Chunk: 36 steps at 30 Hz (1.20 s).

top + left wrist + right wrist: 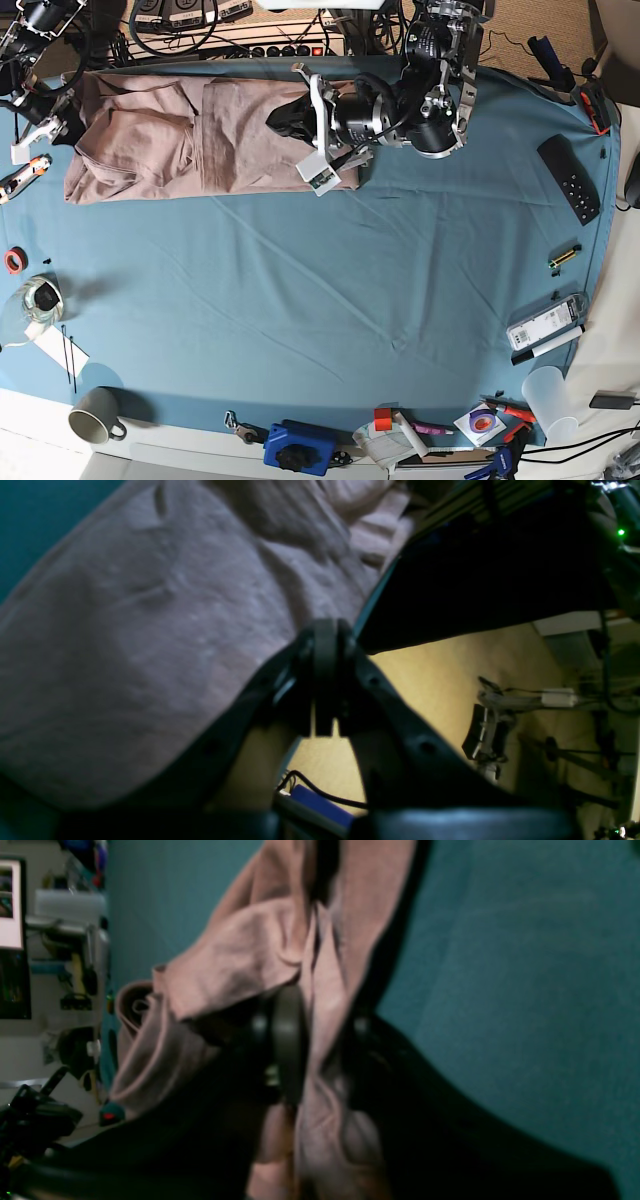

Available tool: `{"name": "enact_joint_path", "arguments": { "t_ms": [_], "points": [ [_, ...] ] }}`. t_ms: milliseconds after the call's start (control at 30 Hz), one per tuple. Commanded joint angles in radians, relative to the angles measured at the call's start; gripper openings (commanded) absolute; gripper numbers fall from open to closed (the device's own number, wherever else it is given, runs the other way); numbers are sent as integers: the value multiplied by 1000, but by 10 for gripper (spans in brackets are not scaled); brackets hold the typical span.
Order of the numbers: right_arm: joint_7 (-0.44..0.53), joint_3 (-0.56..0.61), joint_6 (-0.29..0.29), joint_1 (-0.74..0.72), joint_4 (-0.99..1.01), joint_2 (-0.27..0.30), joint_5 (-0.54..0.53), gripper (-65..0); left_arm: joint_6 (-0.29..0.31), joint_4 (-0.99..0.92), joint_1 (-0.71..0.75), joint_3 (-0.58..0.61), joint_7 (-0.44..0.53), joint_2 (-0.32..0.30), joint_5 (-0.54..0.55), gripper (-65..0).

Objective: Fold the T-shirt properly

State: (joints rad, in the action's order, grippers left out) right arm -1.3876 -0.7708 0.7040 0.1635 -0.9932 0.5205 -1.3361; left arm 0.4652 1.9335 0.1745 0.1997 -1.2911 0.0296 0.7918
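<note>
The T-shirt [190, 140] lies folded into a long band along the far edge of the desk [330, 300], on the teal cloth, with one sleeve end bunched at the left side of the base view. The left gripper [325, 680] sits at the other end of the band, its arm reaching sideways over the cloth; in the left wrist view its two fingers meet tip to tip, clenched, with the shirt's fabric lying just behind them, and whether any fabric is pinched between them cannot be told. The right gripper [320, 1040] is at the bunched end near the desk's corner; in the right wrist view a fold of the pink-brown fabric runs between its fingers, so it is grasping the T-shirt, with the sleeve hem curled just beside it. Along the near edge of the desk stand a grey mug [97, 415] and a blue tool [297, 449], and a black remote [570, 178] lies well apart at the right.
</note>
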Motion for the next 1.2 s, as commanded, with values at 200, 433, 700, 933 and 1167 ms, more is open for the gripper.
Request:
{"name": "enact_joint_path", "arguments": {
  "t_ms": [200, 433, 700, 933, 1167],
  "points": [
    [-9, -4, -6, 0, -7, 27, -8, -650, 4, 40, 34, 1, 4, 9, 44, -650],
    [66, -67, -6, -76, -9, 84, 237, -650, 8, 176, 130, 1, 12, 3, 70, -650],
    [108, -156, -6, -142, -24, 150, 370, -650, 8, 293, 212, -2, 35, -32, 64, -650],
    [17, -153, -6, -92, -226, 92, 334, -650, 6, 367, 262, -2, 43, -56, -6, -650],
    [-9, -153, -6, 37, -570, -48, 240, -650, 2, 423, 309, -2, 76, -129, -105, -650]
  ]
}}
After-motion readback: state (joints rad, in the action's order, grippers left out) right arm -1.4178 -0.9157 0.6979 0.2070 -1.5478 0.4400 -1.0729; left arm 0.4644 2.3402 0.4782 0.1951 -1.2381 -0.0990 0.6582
